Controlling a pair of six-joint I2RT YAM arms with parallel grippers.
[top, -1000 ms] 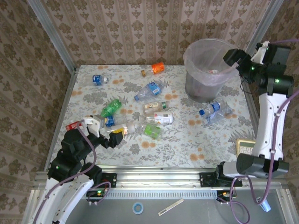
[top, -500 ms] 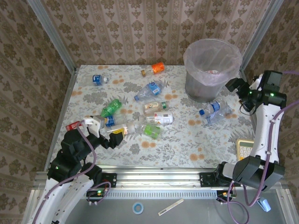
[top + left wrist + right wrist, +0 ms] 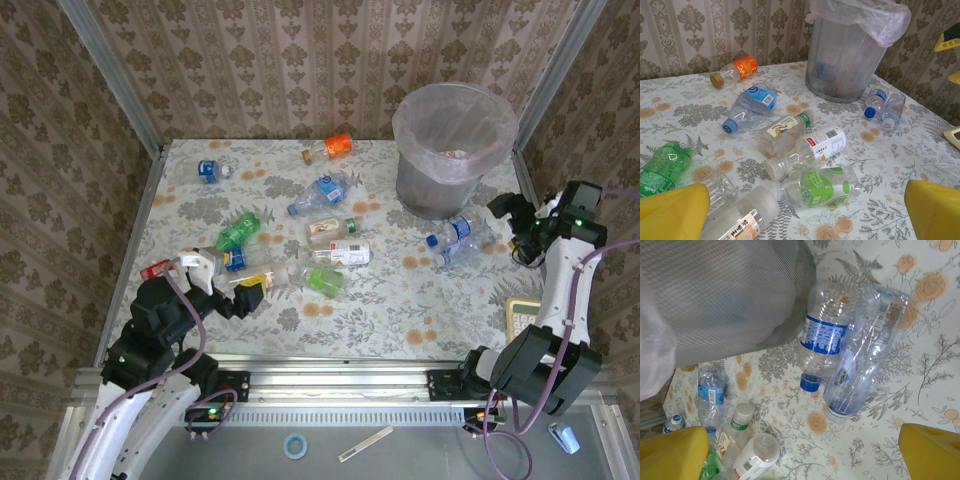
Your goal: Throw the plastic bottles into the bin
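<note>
The bin point(image 3: 432, 186), grey with a pale bag liner, stands at the back right; I also see the bin point(image 3: 842, 65) and its mesh wall point(image 3: 725, 295) in the wrist views. Several plastic bottles lie on the floral table: an orange-label one point(image 3: 331, 147), a green one point(image 3: 237, 230), a green-label one point(image 3: 822, 187) and a white-label one point(image 3: 815, 147). Two clear bottles point(image 3: 455, 238) lie side by side next to the bin. My right gripper point(image 3: 508, 228) hovers open just right of this pair point(image 3: 840, 350). My left gripper point(image 3: 225, 283) is open beside the middle cluster, holding nothing.
A beige keypad device point(image 3: 524, 315) lies at the table's right edge. Wallpapered walls and metal posts close in the table on three sides. A tape roll point(image 3: 295, 445) and a flat stick point(image 3: 365, 443) lie on the near ledge.
My right arm has come down from the bin's rim to a point still well above the table beside the two bottles at the bin's foot. The left arm has stayed put.
</note>
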